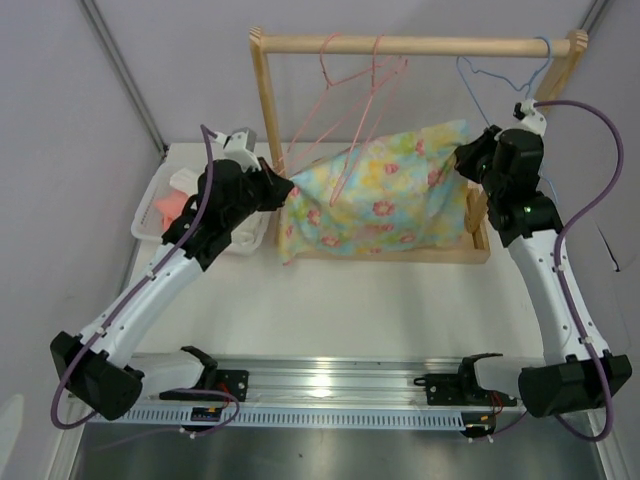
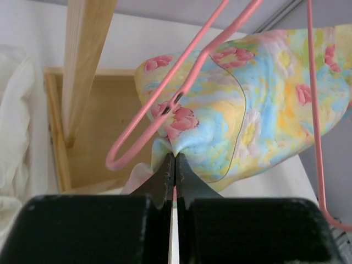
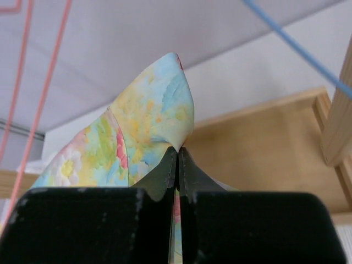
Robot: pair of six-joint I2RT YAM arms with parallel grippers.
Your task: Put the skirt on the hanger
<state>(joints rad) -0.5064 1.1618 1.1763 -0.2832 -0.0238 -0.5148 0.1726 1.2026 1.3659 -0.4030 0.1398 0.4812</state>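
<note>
Skirt (image 1: 380, 205): soft, puckered floral patchwork cloth

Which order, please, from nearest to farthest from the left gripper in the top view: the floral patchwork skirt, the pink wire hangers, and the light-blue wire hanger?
1. Floral patchwork skirt: pinched in the left gripper.
2. Pink wire hangers: middle of the wooden rail.
3. Light-blue wire hanger: rail's far right end.

Matt cloth, smooth wood
Above the matt black left gripper (image 2: 175, 158), a finely puckered pastel flowered cloth skirt (image 2: 258, 110); beside it, a smooth pale wooden post (image 2: 88, 55).
</note>
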